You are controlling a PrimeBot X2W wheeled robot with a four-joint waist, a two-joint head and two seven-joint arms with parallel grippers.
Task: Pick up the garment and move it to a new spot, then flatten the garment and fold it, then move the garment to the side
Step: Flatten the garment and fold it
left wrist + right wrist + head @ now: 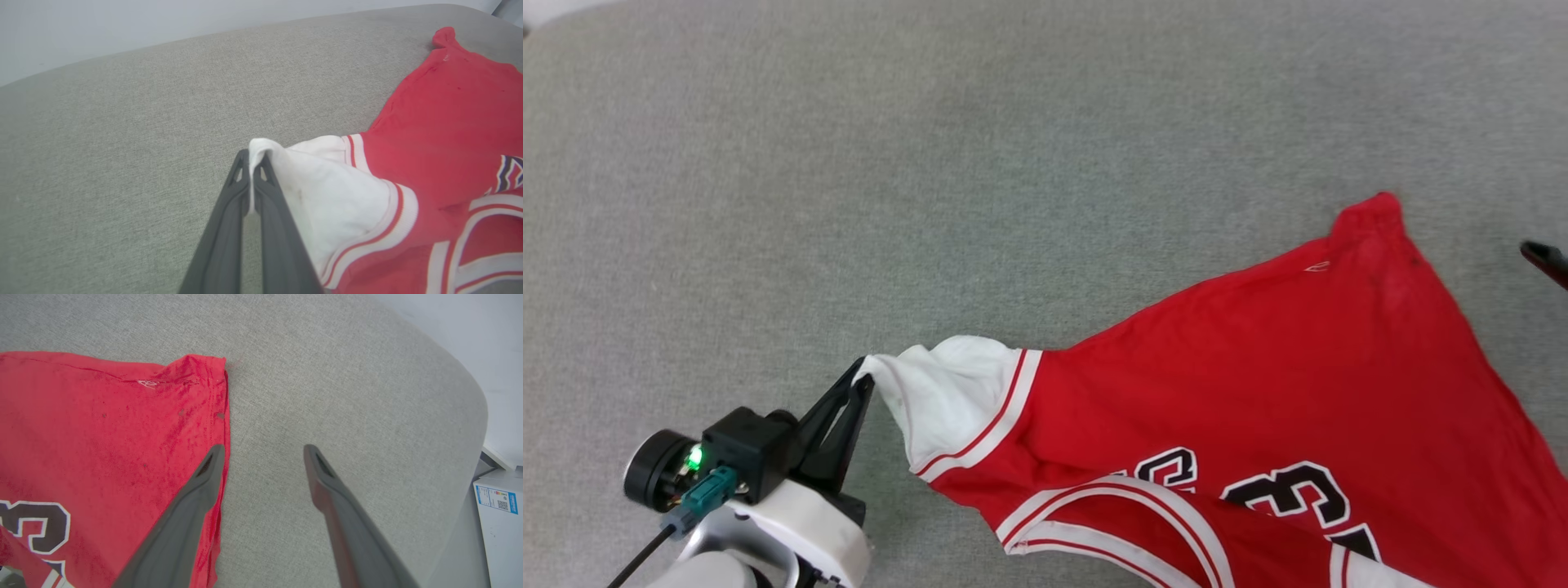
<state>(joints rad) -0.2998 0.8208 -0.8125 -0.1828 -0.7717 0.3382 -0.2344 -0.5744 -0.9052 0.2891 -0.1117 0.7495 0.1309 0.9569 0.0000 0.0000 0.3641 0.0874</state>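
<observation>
Nearest, toward the left of the grey padded surface point(931, 163): left gripper point(862, 377), fingers pressed together on the tip of the white sleeve point(327, 192) of the garment point(1298, 367). Stretched from that pinch rightward and back, numbers up, red body lying on the padding. At the right hem, toward the surface's rounded right edge: right gripper point(263, 451), fingers spread wide and gripping nothing, one over the red edge, the other over bare padding. Farthest back, a pointed hem corner point(1376, 208), well short of the far edge.
</observation>
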